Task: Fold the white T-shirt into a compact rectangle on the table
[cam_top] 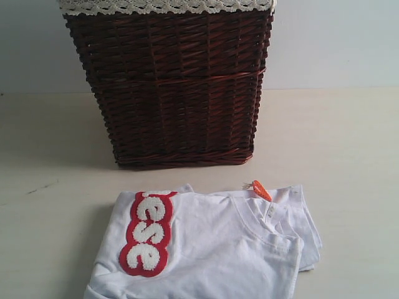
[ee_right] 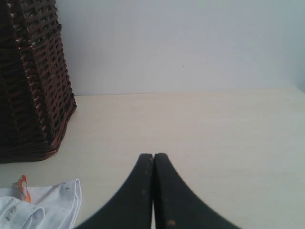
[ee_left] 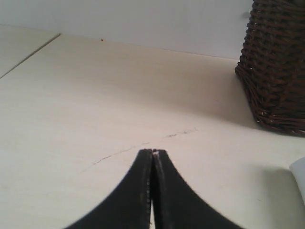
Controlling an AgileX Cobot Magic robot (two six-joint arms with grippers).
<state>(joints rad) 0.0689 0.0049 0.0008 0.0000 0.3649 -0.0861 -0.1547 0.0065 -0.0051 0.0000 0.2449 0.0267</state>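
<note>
The white T-shirt (cam_top: 218, 249) lies folded on the table (cam_top: 349, 156) in front of the basket, its red "ese" patch (cam_top: 148, 233) at the left and the orange tag (cam_top: 262, 190) at its far edge. Neither gripper shows in the exterior view. In the left wrist view my left gripper (ee_left: 153, 152) is shut with nothing in it, over bare table, and a corner of the T-shirt (ee_left: 299, 179) shows off to one side. My right gripper (ee_right: 153, 155) is also shut and empty, with the T-shirt (ee_right: 43, 205) and its tag (ee_right: 22, 187) beside it.
A brown wicker basket (cam_top: 171, 87) with a white lace-trimmed liner (cam_top: 165, 6) stands behind the shirt, against a pale wall. It also shows in the left wrist view as the basket (ee_left: 276, 67) and in the right wrist view as the basket (ee_right: 31, 76). A thin dark scratch (ee_left: 143, 145) marks the tabletop.
</note>
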